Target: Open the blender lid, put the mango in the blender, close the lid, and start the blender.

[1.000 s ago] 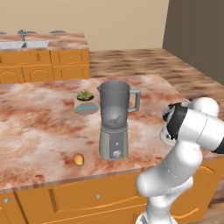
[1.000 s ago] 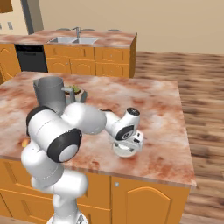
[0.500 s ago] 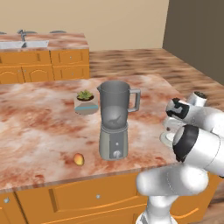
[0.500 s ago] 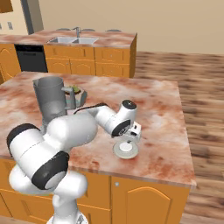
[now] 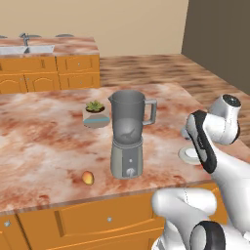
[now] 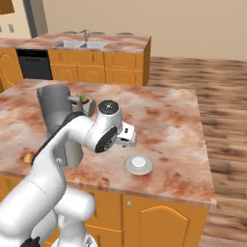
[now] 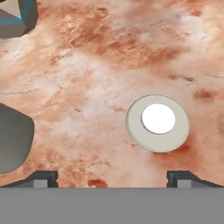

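A kitchen: marble-topped island [image 5: 44,141], orange wooden cabinets [image 6: 120,67], sink [image 6: 79,44].

The left base view looks forward and down from behind the arm's left, the right base view from its right; both share the counter [image 5: 44,141], blender [image 5: 128,134] and lid [image 6: 139,164]. The hand view looks down close, lid [image 7: 158,123] at 3 o'clock.

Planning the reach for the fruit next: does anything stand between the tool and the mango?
Yes. The blender stands on the counter between the open tool, which hangs beside the blender lid lying on the counter, and the mango, which lies at the blender's far side near the counter's front edge.
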